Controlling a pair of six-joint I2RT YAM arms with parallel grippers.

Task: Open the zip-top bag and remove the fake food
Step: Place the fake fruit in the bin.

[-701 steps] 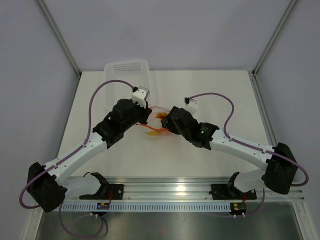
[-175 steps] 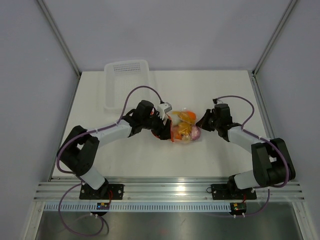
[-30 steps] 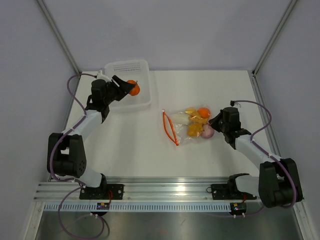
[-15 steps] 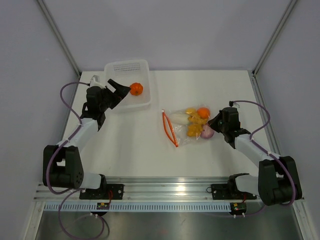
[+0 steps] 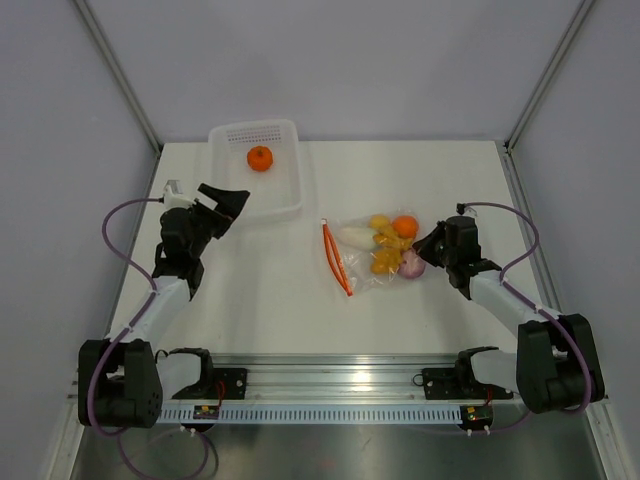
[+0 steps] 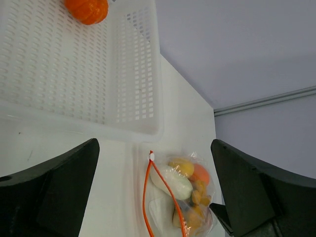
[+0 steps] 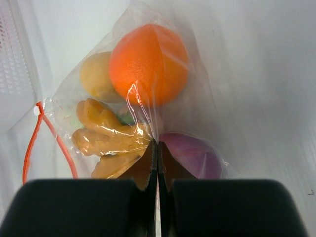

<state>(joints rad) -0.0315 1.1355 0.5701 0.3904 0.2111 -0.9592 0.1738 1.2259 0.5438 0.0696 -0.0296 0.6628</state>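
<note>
Now clear crinkly zip-top bag (image 5: 362, 264) of plastic fake food (image 5: 390, 245) lies on white table (image 5: 270, 300), red-orange zipper mouth (image 5: 335, 258) facing the empty, wide-open left gripper (image 5: 232, 205), well apart; right gripper (image 5: 422, 247) clamped on its closed end.

The clear, crinkly bag (image 5: 362, 272) lies flat with its mouth slightly parted. Its red-orange zipper strip (image 5: 335, 258) is at the end far from the right fingers (image 7: 89, 202), which pinch a fold of the closed end. Just ahead of those fingertips, inside the plastic, are an orange ball (image 7: 148, 64), a purple onion (image 7: 190, 155) (right beside the tips), yellow pieces (image 7: 106, 133) and a white radish (image 5: 355, 237). A second orange ball (image 6: 88, 9) sits in the basket (image 6: 74, 74), beyond the spread left fingers (image 6: 59, 187).
</note>
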